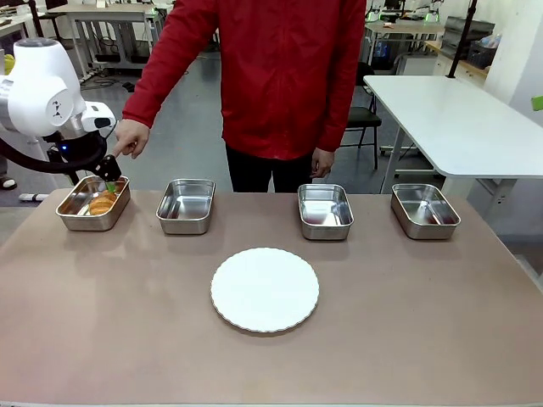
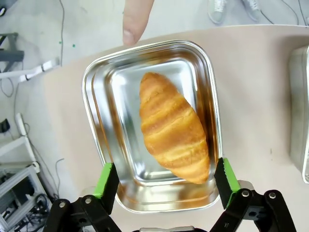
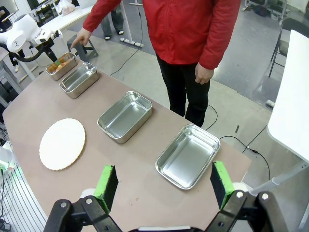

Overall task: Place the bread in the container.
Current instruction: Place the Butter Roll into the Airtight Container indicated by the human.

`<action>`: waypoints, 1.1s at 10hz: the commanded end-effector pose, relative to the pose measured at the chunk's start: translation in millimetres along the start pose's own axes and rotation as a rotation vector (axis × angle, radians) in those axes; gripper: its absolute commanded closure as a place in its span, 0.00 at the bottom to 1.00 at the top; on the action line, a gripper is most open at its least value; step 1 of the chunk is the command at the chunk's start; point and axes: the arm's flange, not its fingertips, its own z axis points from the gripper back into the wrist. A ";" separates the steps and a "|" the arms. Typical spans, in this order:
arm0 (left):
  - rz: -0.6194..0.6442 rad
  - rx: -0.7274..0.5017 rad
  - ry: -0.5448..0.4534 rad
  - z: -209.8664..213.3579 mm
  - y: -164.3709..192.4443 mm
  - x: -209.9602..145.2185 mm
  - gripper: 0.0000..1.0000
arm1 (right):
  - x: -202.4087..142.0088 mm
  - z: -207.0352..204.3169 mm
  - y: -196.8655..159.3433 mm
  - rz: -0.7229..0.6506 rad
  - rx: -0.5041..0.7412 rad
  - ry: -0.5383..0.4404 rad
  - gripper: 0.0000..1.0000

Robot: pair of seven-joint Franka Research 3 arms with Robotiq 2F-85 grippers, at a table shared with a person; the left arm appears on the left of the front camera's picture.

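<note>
The bread [image 2: 171,128], a golden-brown croissant, lies inside the leftmost steel container [image 2: 99,125], slanted across its floor. From the front, the bread [image 1: 103,203] shows in that container [image 1: 75,214] at the table's far left. My left gripper [image 2: 166,186] hangs just above the container's near end, open, its green pads [image 2: 107,183] wide apart and off the bread. In the front view the left gripper [image 1: 110,180] points down over the container's back rim. My right gripper [image 3: 164,186] is open with nothing between its fingers, high above the table's right end.
A person in a red jacket stands at the far side, one finger [image 2: 135,21] pointing down just behind the leftmost container. Three more steel trays [image 1: 187,205] [image 1: 325,210] [image 1: 424,210] stand in the same row. A round white plate [image 1: 265,289] lies mid-table.
</note>
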 end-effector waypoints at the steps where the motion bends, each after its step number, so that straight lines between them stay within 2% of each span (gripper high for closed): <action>1: 0.021 -0.059 -0.007 11.2 0.1 -8.4 0.00 | 0.5 0.6 0.5 0.000 -0.002 -0.004 0.00; 2: 0.000 0.000 0.000 0.0 0.0 0.0 0.00 | 0.5 0.6 0.5 0.000 -0.002 -0.004 0.00; 11: 0.000 0.000 0.000 0.0 0.0 0.0 0.00 | 0.5 0.6 0.5 0.000 -0.002 -0.004 0.00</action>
